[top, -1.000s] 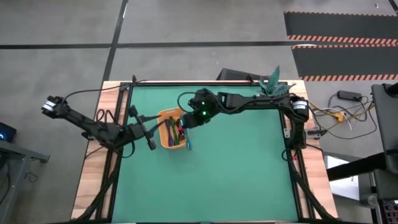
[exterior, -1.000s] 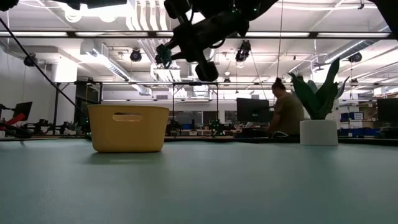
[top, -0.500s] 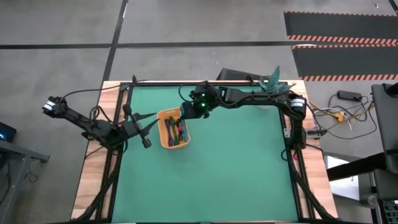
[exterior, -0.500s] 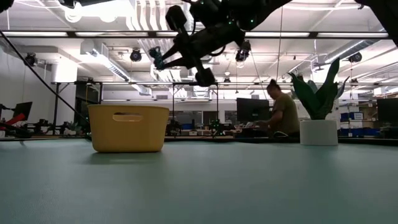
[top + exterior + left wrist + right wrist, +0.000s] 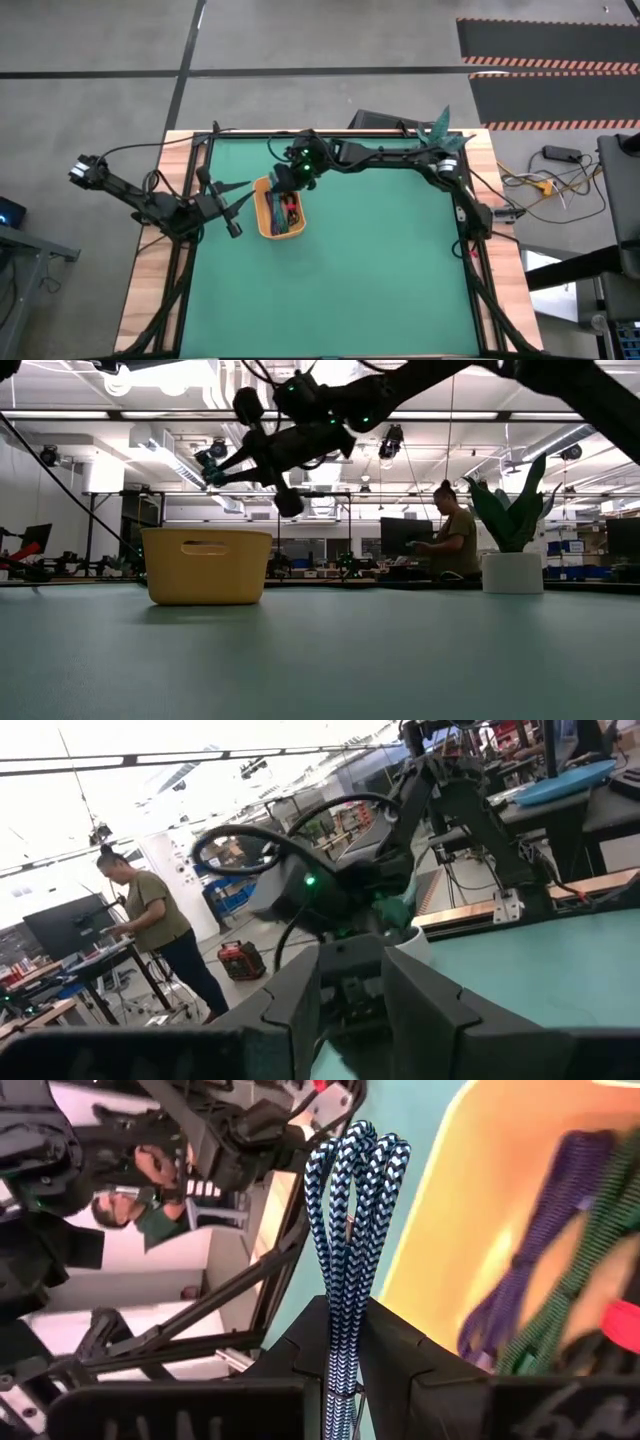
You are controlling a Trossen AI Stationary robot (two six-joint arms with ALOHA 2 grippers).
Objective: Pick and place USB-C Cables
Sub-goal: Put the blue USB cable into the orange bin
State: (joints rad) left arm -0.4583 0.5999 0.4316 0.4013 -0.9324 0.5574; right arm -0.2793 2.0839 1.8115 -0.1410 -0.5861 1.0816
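My right gripper (image 5: 283, 180) hangs over the far end of the orange tray (image 5: 264, 218), well above its rim in the low view (image 5: 213, 463), and is shut on a blue-and-white braided USB-C cable bundle (image 5: 355, 1200). Purple, green and black cable bundles (image 5: 545, 1280) lie inside the tray (image 5: 450, 1230). My left gripper (image 5: 233, 208) waits open just off the tray's left side; its fingers (image 5: 300, 1005) point toward the right arm. My right gripper pinches the folded blue-and-white bundle between its two fingers, across the strands near one end (image 5: 345, 1330). The looped end (image 5: 358, 1145) sticks out past the fingertips. The bundle is lifted clear above the tray.
A potted plant (image 5: 438, 132) stands at the table's far right corner (image 5: 512, 550). The tray (image 5: 207, 565) sits left of the middle, and bare green mat (image 5: 380, 270) fills the near and right parts. A person (image 5: 455, 540) works at a desk beyond the table.
My right gripper has carried the cable from the tray's right side toward the far and left edges, ending over the tray's far end, and has turned as it went. My left gripper has drawn back a little toward the table's left edge.
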